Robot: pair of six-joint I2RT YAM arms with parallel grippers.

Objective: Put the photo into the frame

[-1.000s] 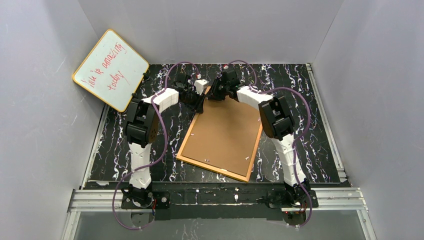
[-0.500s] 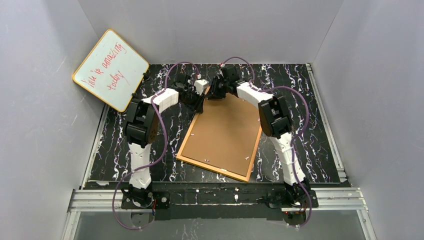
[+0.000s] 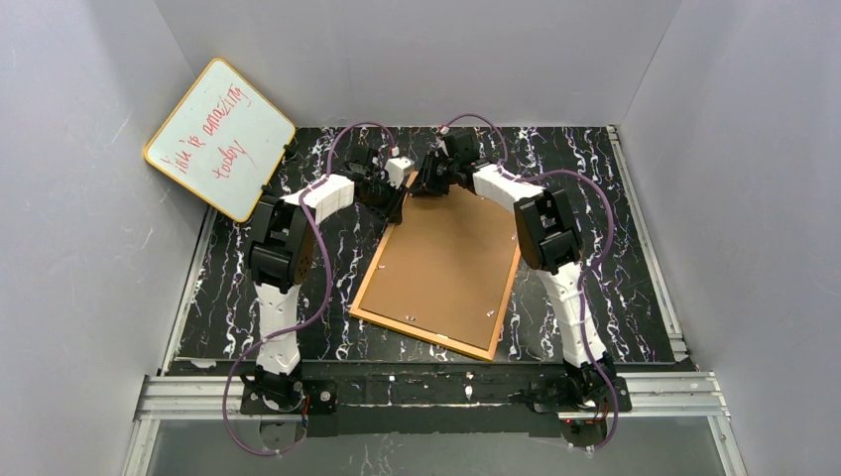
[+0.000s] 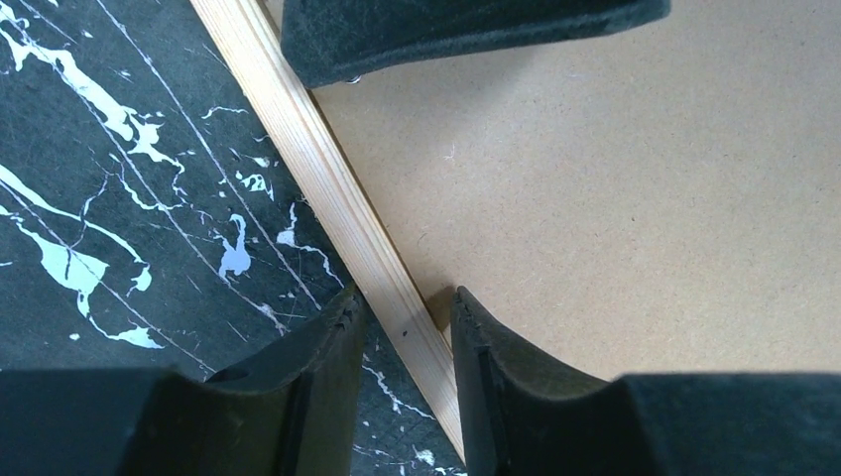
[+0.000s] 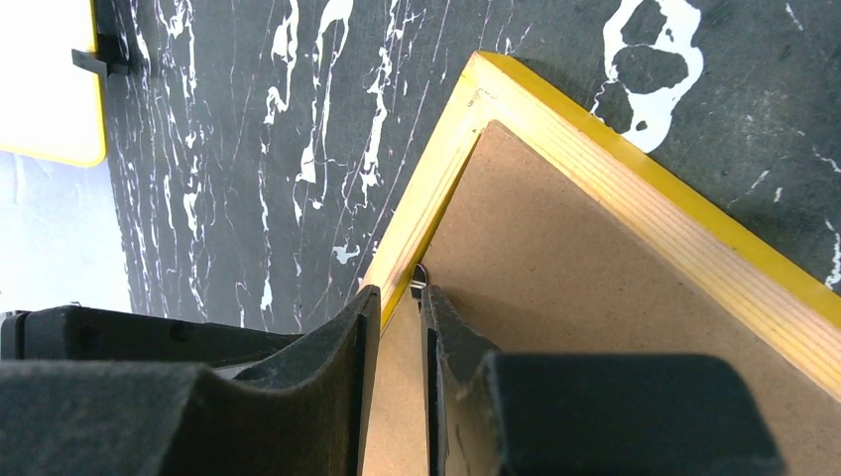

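Observation:
The frame lies back-up on the black marbled table, with the brown backing board inside its rim. The photo is hidden. Both grippers meet at the frame's far left corner. My left gripper straddles the pale wooden left rail, one finger on the table side and one on the board side, shut on it. My right gripper is nearly shut around a small metal tab at the same rail's inner edge, just below the yellow corner.
A yellow-rimmed whiteboard with red handwriting leans against the left wall; its edge shows in the right wrist view too. Grey walls enclose the table on three sides. Purple cables loop over both arms.
The right arm has shifted slightly towards the far side of the table. The frame and the left arm look unmoved.

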